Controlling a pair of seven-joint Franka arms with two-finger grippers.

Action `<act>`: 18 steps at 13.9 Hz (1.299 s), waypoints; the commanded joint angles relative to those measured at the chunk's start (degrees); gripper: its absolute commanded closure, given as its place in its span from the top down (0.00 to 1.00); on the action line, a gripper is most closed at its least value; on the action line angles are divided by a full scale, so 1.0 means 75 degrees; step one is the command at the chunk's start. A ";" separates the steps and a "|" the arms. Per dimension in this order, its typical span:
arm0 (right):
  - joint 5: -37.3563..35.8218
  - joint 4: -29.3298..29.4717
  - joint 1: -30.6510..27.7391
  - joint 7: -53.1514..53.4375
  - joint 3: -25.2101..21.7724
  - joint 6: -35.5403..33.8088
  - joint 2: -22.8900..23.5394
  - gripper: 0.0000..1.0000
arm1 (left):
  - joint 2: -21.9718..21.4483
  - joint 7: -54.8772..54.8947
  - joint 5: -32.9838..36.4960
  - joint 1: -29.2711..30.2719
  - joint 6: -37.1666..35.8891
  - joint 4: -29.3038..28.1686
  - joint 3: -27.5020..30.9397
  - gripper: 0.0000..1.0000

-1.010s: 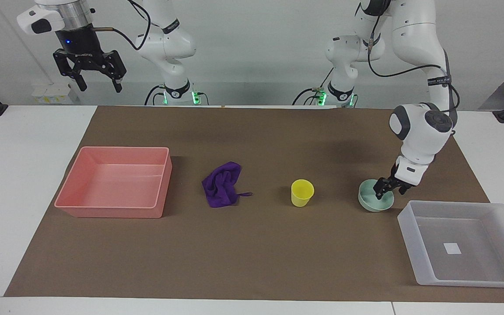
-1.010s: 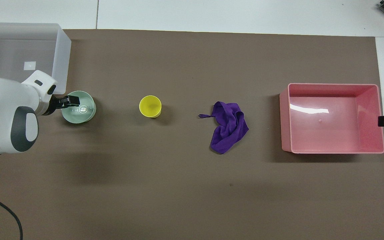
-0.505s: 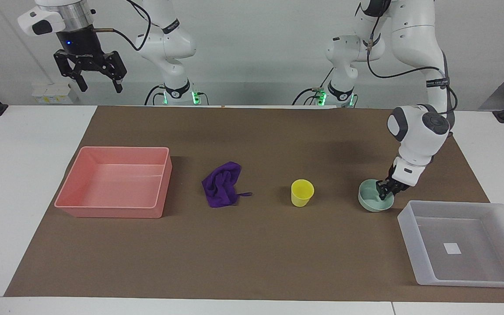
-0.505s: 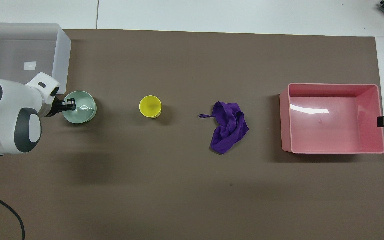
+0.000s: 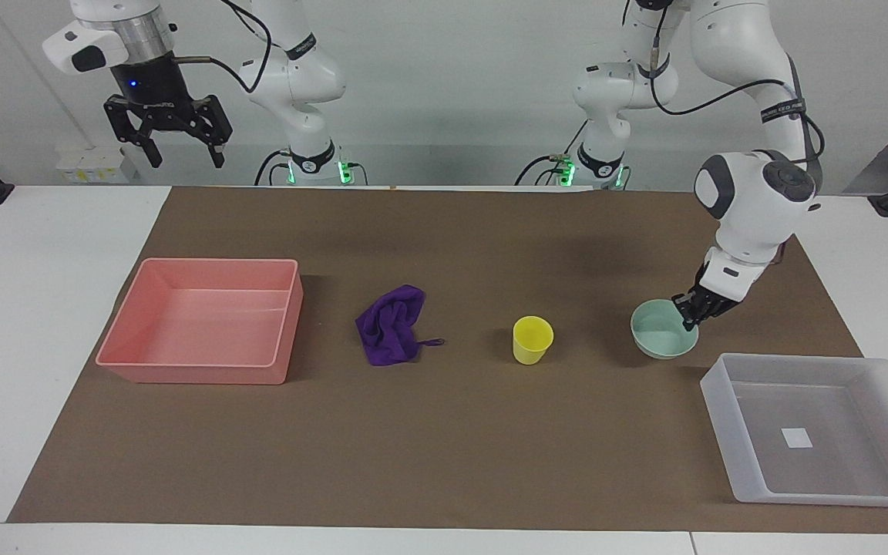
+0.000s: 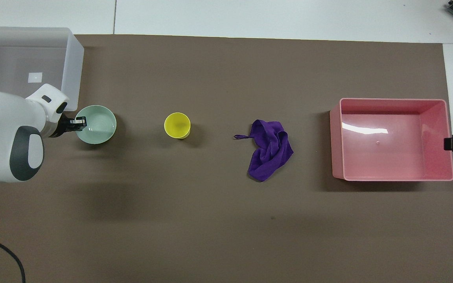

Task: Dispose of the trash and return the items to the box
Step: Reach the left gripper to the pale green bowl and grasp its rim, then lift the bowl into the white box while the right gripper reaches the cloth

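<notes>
Left pincer (image 5: 692, 314) was clenched on the mint-green bowl (image 5: 661, 338) by its rim; best lifted level, clearing the low wall of the empty translucent box (image 5: 752, 478) beside it. Pink tray (image 5: 116, 339) empty. Purple rag (image 5: 391, 334), yellow cup (image 5: 532, 339) on the counter. Right pincer (image 5: 179, 146) waited, released.

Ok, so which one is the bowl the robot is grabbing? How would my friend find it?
Start at the see-through grey-white plastic tray at the left arm's end of the brown mat. Just beside its corner, nearer the robots, sits a shallow round mint-green bowl, with the left claw pinching its rim. Its neighbour, the small yellow plastic cup, is taller and narrower, and nothing holds it.
</notes>
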 commanded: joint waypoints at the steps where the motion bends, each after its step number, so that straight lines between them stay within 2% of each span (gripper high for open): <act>1: 0.0096 0.0238 -0.0019 0.0419 0.0338 0.0042 0.0569 1.00 | 0.0171 0.0875 0.0107 0.0129 -0.0387 0.0699 0.0018 0.00; 4: 0.0108 0.0180 -0.0007 0.0574 0.0889 0.0650 0.1026 1.00 | 0.0674 0.0925 0.0096 0.0352 -0.0410 0.1646 0.0019 0.00; 7: 0.0097 0.0156 0.0576 0.1216 0.0973 0.1213 0.1600 1.00 | 0.1704 0.0913 0.0096 0.0457 -0.1637 0.3742 0.0019 0.00; 11: 0.0096 -0.0194 0.1234 0.1827 0.0973 0.2114 0.2129 1.00 | 0.2888 0.0913 0.0084 0.0820 -0.1746 0.5291 -0.0028 0.00; 14: 0.0085 -0.0849 0.1562 0.1980 0.0973 0.3016 0.2340 1.00 | 0.4106 0.0913 0.0107 0.1358 -0.1735 0.6732 -0.0193 0.00; 15: 0.0085 -0.1072 0.1714 0.1992 0.0973 0.3402 0.2480 1.00 | 0.4342 0.0913 0.0119 0.1476 -0.1607 0.6980 -0.0262 0.00; 18: 0.0038 -0.1144 0.2090 0.2249 0.0973 0.4410 0.3287 1.00 | 0.4834 0.0925 0.0119 0.1734 -0.1068 0.7064 -0.0274 0.00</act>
